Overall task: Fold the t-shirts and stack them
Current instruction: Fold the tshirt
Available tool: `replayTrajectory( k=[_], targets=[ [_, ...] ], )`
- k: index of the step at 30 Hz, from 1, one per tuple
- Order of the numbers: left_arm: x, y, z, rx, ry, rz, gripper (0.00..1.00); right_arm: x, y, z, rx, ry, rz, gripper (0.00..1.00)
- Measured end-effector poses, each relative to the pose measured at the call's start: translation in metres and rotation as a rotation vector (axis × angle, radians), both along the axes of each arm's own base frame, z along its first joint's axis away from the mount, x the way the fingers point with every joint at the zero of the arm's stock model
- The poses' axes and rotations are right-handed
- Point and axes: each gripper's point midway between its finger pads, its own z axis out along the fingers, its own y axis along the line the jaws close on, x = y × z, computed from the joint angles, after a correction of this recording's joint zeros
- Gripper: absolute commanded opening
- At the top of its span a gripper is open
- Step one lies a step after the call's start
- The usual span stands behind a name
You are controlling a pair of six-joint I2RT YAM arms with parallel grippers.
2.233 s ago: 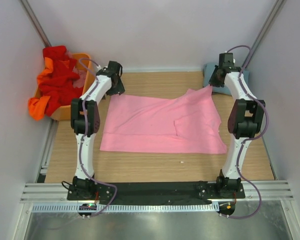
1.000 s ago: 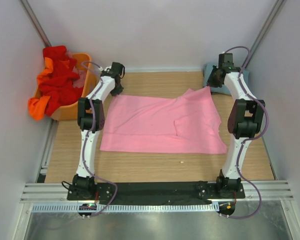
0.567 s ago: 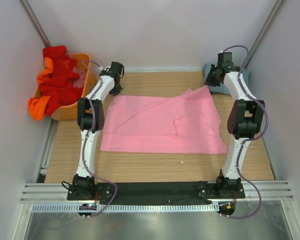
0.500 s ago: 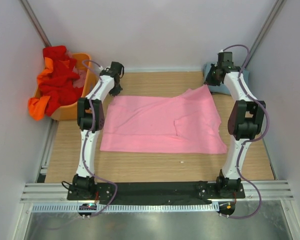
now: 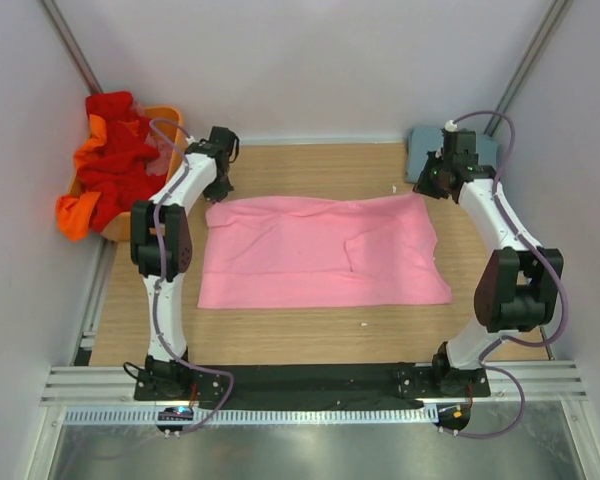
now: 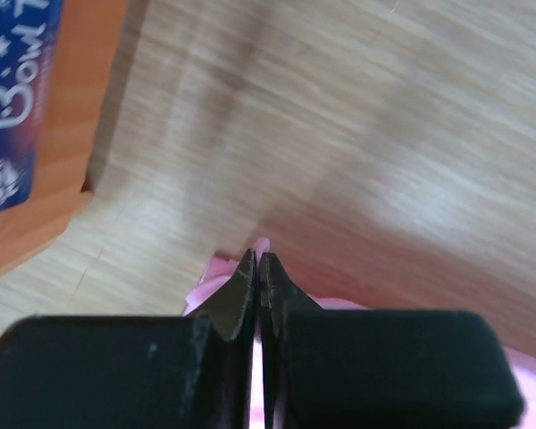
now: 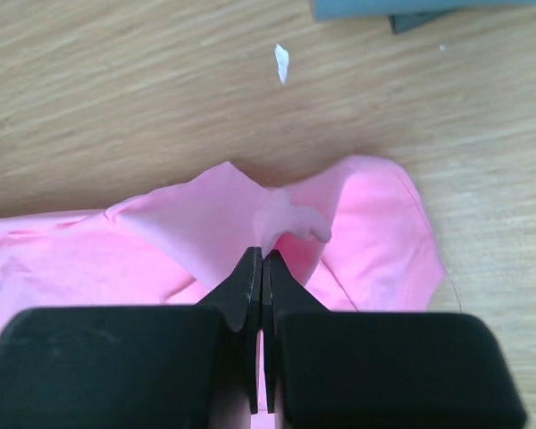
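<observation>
A light pink t-shirt (image 5: pixel 320 250) lies spread over the wooden table. My left gripper (image 5: pixel 218 190) is shut on its far left corner. In the left wrist view a tip of pink cloth (image 6: pixel 262 244) pokes out past the closed gripper (image 6: pixel 257 261). My right gripper (image 5: pixel 427 187) is shut on the far right corner. In the right wrist view the pink t-shirt (image 7: pixel 366 232) bunches up between the closed gripper (image 7: pixel 262 256). A grey-blue t-shirt (image 5: pixel 427 148) lies folded at the back right. Red and orange t-shirts (image 5: pixel 110 165) are heaped at the back left.
An orange plastic basket (image 5: pixel 167 118) holds the red and orange heap, and its wall (image 6: pixel 80 107) is close to my left gripper. A small white scrap (image 7: pixel 281 63) lies on the wood beyond the pink corner. Grey walls close in both sides.
My left gripper has shut on the far left corner. Both arms have shifted outward and the pink shirt's raised far right corner has gone up higher, and the far edge now runs straight.
</observation>
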Motion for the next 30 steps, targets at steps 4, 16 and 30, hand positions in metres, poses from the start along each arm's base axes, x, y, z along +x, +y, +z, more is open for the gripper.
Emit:
replayTrajectory(
  k=[4,16,30],
  targets=[
    [-0.015,0.005,0.007,0.011,0.005,0.004,0.00,-0.019,-0.004,-0.017,-0.017,0.039,-0.017,0.01],
    [-0.076,0.022,0.020,0.062,0.029,0.021,0.00,-0.055,-0.024,-0.011,-0.090,0.019,-0.109,0.01],
    [-0.119,0.016,0.026,0.103,0.022,0.001,0.00,-0.086,-0.029,-0.026,-0.103,0.062,-0.146,0.01]
  ],
)
